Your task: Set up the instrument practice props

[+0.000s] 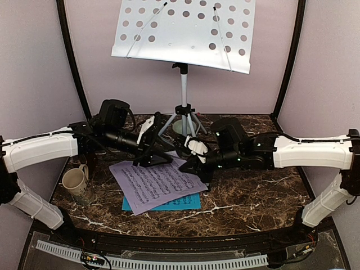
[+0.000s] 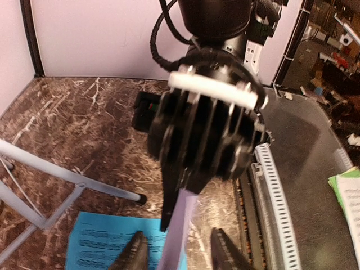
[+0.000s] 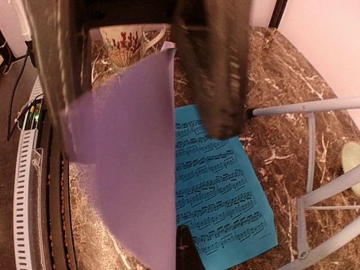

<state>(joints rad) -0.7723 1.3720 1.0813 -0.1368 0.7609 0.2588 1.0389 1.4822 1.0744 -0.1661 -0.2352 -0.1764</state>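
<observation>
The lilac sheet point(image 1: 152, 183) is held tilted in the air above the bright-blue sheet point(image 1: 180, 202) on the marble table. My right gripper point(image 1: 191, 164) is shut on its edge; in the right wrist view point(image 3: 179, 250) one finger shows beside the lilac sheet point(image 3: 129, 157). My left gripper point(image 1: 154, 159) is open, its fingers point(image 2: 135, 254) straddling the lilac sheet point(image 2: 179, 225) without touching it. The blue sheet point(image 3: 219, 185) lies flat. The silver music stand point(image 1: 185, 34) stands at the back centre. The metronome is out of view.
A cream mug point(image 1: 75, 183) stands at the left near the front. A pale-green bowl point(image 1: 179, 127) sits behind the stand's tripod legs point(image 3: 315, 107). Dark posts and lilac walls close the sides and back. A white perforated rail runs along the front edge.
</observation>
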